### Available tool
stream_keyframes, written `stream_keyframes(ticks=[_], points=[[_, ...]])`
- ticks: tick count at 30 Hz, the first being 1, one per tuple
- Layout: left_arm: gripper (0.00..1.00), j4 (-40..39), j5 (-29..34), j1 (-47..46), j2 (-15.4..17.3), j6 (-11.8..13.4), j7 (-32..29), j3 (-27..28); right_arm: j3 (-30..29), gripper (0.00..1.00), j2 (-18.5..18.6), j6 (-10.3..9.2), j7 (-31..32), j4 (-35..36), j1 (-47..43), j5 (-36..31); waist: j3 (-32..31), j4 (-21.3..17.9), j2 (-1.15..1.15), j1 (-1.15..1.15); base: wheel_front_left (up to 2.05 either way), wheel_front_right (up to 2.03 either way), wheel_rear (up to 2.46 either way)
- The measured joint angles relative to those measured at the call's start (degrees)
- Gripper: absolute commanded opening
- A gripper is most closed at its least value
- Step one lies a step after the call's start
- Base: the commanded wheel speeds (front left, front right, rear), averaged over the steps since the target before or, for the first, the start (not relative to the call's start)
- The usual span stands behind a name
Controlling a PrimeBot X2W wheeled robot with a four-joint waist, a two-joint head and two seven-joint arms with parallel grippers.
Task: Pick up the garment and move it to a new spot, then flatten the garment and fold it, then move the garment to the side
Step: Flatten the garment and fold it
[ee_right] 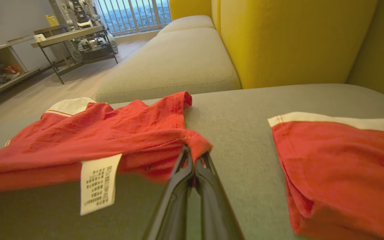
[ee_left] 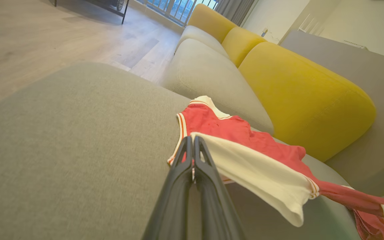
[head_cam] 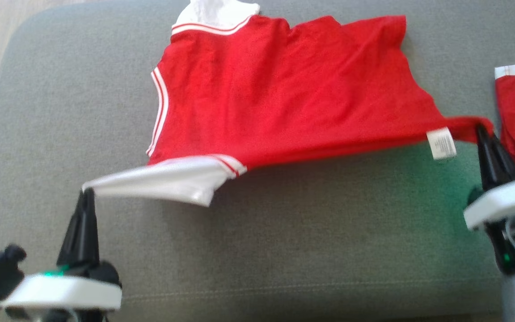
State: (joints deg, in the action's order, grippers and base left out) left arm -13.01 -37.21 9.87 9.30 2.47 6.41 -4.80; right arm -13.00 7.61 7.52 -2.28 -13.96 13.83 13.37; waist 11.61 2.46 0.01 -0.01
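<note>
Garment (head_cam: 284,89) lies stretched across the middle of the grey sofa cushion (head_cam: 284,250), light and limp by my reckoning (it sags between grips), my left claw (head_cam: 88,191) clamped on its white sleeve (head_cam: 163,181), my right claw (head_cam: 481,129) clamped on a red corner (head_cam: 465,123).

The care tag (ee_right: 97,183) on the garment (head_cam: 284,89) bears illegible print.
</note>
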Motion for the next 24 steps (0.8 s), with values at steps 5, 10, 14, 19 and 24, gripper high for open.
stream_keyframes(ticks=[5,10,14,19,24], points=[[0.0,-5.6,-1.3,3.7,-0.1,1.3,-1.4,0.5,-3.2,0.0,-2.5,0.0,3.7,10.7,-6.5,-0.3,-0.3,-0.3,0.0,0.0,0.0,0.0,0.0],[0.0,-9.6,-3.9,2.0,0.1,1.5,-2.2,2.5,-3.0,0.0,-3.6,0.0,5.2,18.7,-7.1,-1.3,-1.7,-0.5,0.0,0.0,0.0,0.0,0.0],[0.0,-10.5,-4.6,-4.4,1.8,1.5,-4.7,3.2,-1.6,0.0,-2.4,0.0,7.0,21.4,-5.9,-2.1,-3.2,-0.3,0.0,0.01,0.0,0.0,0.0],[0.0,-7.4,-4.1,-25.8,7.7,1.4,-12.3,3.1,3.9,0.0,7.4,0.0,10.4,20.8,5.6,-2.9,-6.6,-0.1,0.0,0.01,0.0,0.0,0.0],[0.0,4.5,0.1,-49.6,12.1,-0.3,-17.8,-0.4,10.4,0.0,17.0,0.0,10.9,12.5,23.8,0.2,-9.5,-0.8,0.0,0.01,0.0,0.0,0.0]])
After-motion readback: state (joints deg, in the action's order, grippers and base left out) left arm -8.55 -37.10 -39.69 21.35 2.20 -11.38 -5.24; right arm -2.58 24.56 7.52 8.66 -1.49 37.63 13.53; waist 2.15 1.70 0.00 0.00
